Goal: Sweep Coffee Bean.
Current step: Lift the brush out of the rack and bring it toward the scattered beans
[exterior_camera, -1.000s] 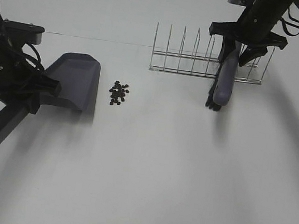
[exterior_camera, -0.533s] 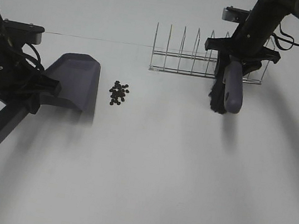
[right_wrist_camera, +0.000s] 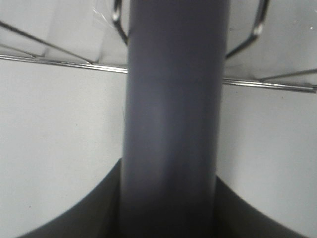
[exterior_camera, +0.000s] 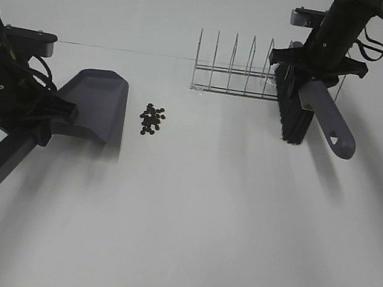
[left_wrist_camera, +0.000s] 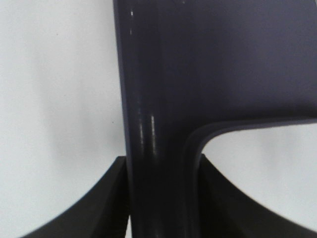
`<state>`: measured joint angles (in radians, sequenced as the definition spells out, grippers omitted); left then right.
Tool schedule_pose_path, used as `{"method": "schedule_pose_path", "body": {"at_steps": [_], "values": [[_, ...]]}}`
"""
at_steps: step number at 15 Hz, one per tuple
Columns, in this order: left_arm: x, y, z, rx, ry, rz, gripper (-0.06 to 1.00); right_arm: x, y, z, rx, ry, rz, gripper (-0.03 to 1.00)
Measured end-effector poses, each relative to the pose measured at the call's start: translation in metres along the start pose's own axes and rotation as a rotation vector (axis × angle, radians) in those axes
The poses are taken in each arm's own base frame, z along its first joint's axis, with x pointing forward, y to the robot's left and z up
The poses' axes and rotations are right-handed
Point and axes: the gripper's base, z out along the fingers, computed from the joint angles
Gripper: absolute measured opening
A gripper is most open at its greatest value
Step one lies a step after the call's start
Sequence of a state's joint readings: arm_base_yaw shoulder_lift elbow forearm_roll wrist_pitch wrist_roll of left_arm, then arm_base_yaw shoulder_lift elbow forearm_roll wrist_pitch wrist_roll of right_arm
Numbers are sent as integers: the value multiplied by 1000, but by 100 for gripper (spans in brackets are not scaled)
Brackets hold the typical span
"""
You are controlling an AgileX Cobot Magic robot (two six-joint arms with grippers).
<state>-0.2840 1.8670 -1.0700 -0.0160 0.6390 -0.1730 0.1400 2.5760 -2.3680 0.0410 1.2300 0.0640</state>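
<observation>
A small heap of dark coffee beans [exterior_camera: 152, 119] lies on the white table. The grey-purple dustpan [exterior_camera: 96, 106] rests just left of the beans, its mouth toward them. My left gripper [exterior_camera: 40, 119] is shut on the dustpan's handle [left_wrist_camera: 158, 148]. My right gripper [exterior_camera: 316, 68] is shut on the grey-purple brush [exterior_camera: 319, 108], still sitting in the wire rack, far right of the beans. The brush's black bristles [exterior_camera: 290, 111] face left and its handle [right_wrist_camera: 171, 124] points toward the front right.
A wire rack [exterior_camera: 256, 74] with several upright dividers stands at the back, right of centre, with the brush in it. Black cables [exterior_camera: 380, 38] hang by the right arm. The white table [exterior_camera: 194, 223] stretches to the front.
My right gripper has turned the brush: its handle end swung out to the front right and its bristles now face left. The left gripper, dustpan and beans have not moved.
</observation>
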Motion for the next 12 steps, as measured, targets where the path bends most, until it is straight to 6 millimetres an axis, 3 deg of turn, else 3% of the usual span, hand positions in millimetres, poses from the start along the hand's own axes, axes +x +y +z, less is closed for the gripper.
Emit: {"method": "schedule_pose_path", "body": {"at_steps": [7, 12], "values": [[0, 0, 0, 0, -3, 1, 36, -7, 2, -67, 28, -128, -21, 29], [0, 0, 0, 0, -3, 1, 36, 1, 9, -140, 5, -233, -28, 29]]}}
